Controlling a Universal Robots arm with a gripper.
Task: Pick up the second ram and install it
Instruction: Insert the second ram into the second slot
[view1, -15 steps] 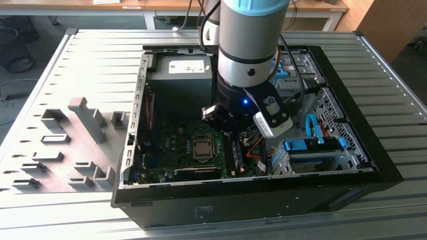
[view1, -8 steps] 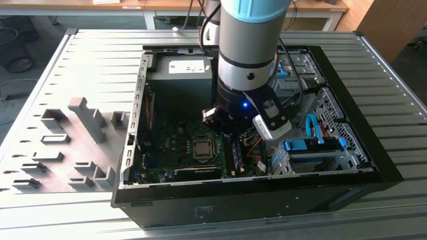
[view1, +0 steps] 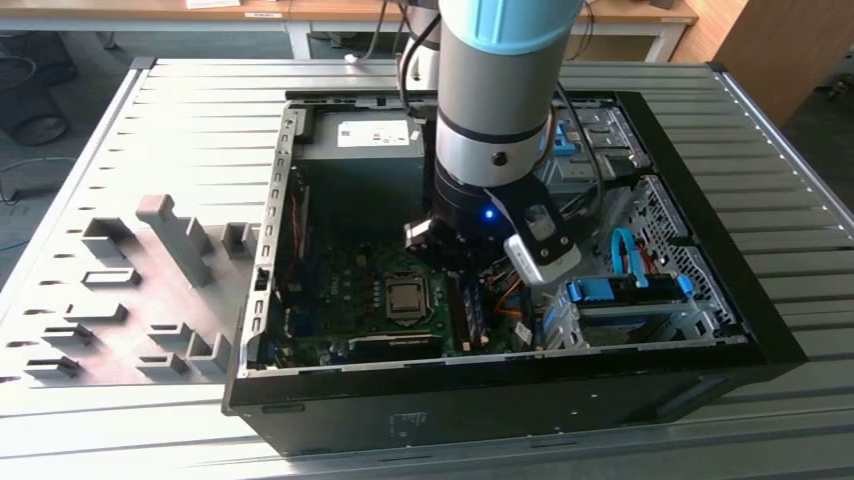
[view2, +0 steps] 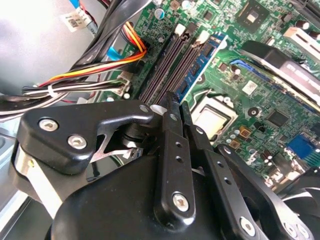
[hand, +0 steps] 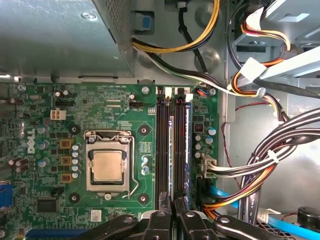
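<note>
Gripper (hand: 172, 212) sits low inside the open computer case (view1: 747, 330), directly over the memory slots (hand: 162, 145). Its fingers (view2: 172, 145) are drawn narrow, nearly together, with a ram stick clamped between them. The second ram (hand: 188, 145) stands seated upright in a slot beyond the fingertips, toward 12 o'clock in the first wrist view. The processor socket (hand: 107, 165) lies at 9 o'clock of the slots. Cable bundles (hand: 265, 165) run at 3 o'clock.
</note>
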